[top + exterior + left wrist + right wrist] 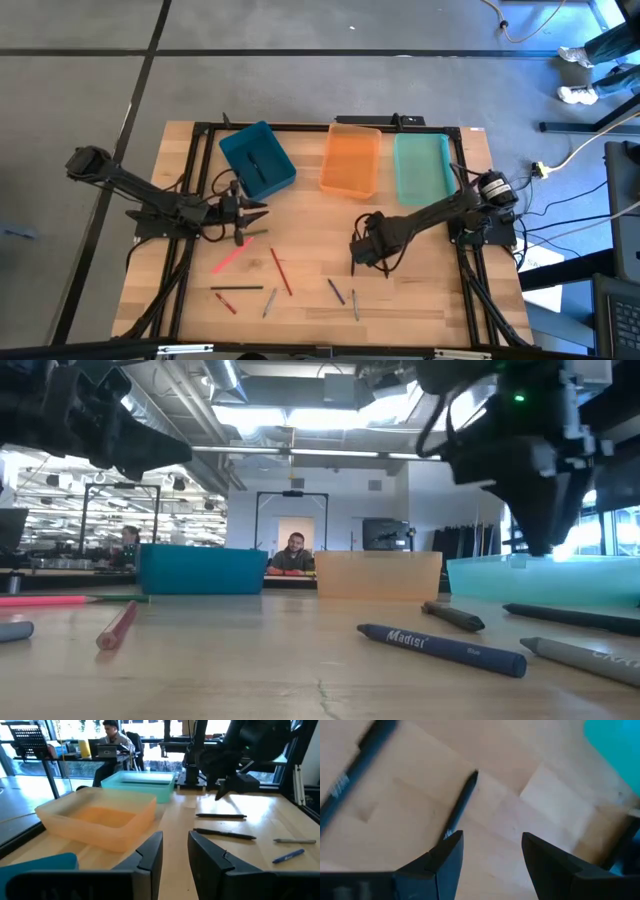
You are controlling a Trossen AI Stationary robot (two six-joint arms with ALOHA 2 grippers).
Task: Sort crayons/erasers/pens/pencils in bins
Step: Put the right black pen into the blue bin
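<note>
Several short sticks lie flat on the wooden table: a pink one (pixel 230 258), a red one (pixel 281 270), a black one (pixel 237 288), and grey and blue-grey ones (pixel 336 291). Another dark stick (pixel 252 160) lies inside the teal-blue bin (pixel 275 172). The orange bin (pixel 351 160) and the mint bin (pixel 420 168) stand beside it along the far edge. My left gripper (pixel 252 212) hovers open just in front of the teal-blue bin, holding nothing. My right gripper (pixel 492 852) is open and points down over the table, just beside a black pen (pixel 462 802).
In the left wrist view, two black pens (pixel 220 815) (pixel 225 834), a grey stick (pixel 295 840) and a blue crayon (pixel 289 856) lie near the right arm (pixel 240 750). A black frame (pixel 300 127) and cables edge the table. People sit in the room beyond.
</note>
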